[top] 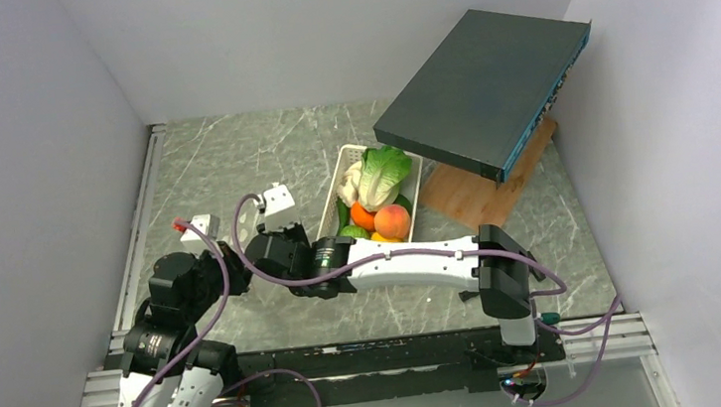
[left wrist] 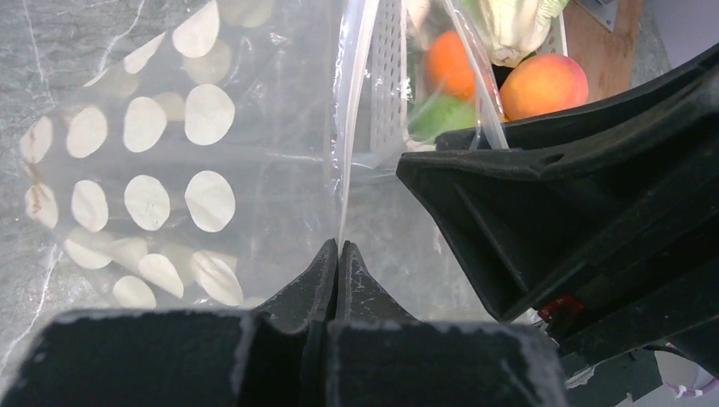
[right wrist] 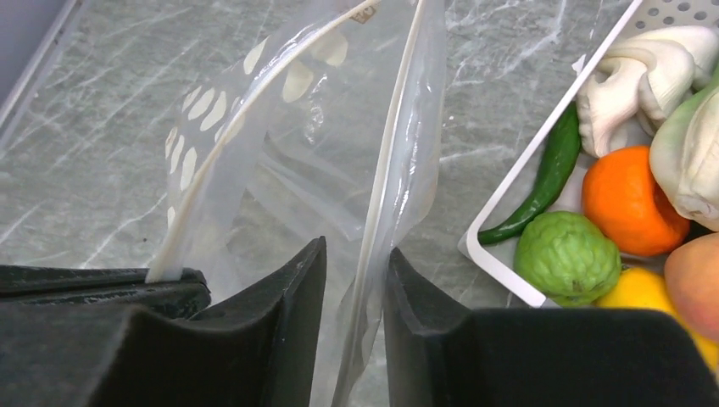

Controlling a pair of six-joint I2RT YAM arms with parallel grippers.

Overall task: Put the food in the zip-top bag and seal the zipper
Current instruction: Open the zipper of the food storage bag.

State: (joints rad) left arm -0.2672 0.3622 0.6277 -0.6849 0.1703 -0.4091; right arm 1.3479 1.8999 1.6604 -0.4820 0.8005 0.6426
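Note:
The clear zip-top bag (left wrist: 169, 170), with white dots on one face, hangs open between my two grippers. My left gripper (left wrist: 337, 246) is shut on one side of its pale zipper strip (left wrist: 352, 102). My right gripper (right wrist: 356, 254) is open, its fingers astride the other zipper strip (right wrist: 394, 136) without pinching it. The food lies in the white slotted basket (right wrist: 500, 270) to the right: orange (right wrist: 632, 199), lime (right wrist: 566, 254), dark green vegetable (right wrist: 547, 178), mushroom (right wrist: 640, 80), lettuce (right wrist: 691, 161), lemon (right wrist: 640, 288) and peach (top: 392, 221). No food shows inside the bag.
A dark flat box (top: 485, 87) leans over a wooden board (top: 480, 192) at the back right, beside the basket (top: 333, 188). White walls close in the left, back and right sides. A metal rail (top: 144, 224) runs along the table's left edge.

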